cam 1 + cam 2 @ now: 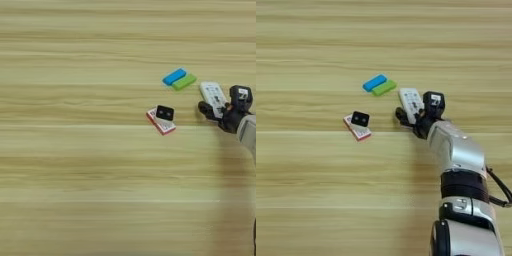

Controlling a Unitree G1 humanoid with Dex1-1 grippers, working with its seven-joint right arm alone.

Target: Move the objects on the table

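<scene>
Right gripper point(415, 111) of two black fingers straddling the long white button remote point(410, 102), fingers either side, closing but not yet gripping it, toward the light tan wooden table's point(316, 190) right edge; black square block point(360, 118) atop flat white red-edged box point(357, 127) nearby left; blue bar point(374, 82), green bar point(384, 88) touching, toward the far edge.

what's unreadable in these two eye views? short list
- White remote: near end hidden by the right gripper in both views.
- Remote buttons: too small to read.
- White box with red edging: top partly covered by the black block lying on it.
- Blue block and green block: touching or just apart, unclear.
- Forearm: cut by the left eye view's right edge.
</scene>
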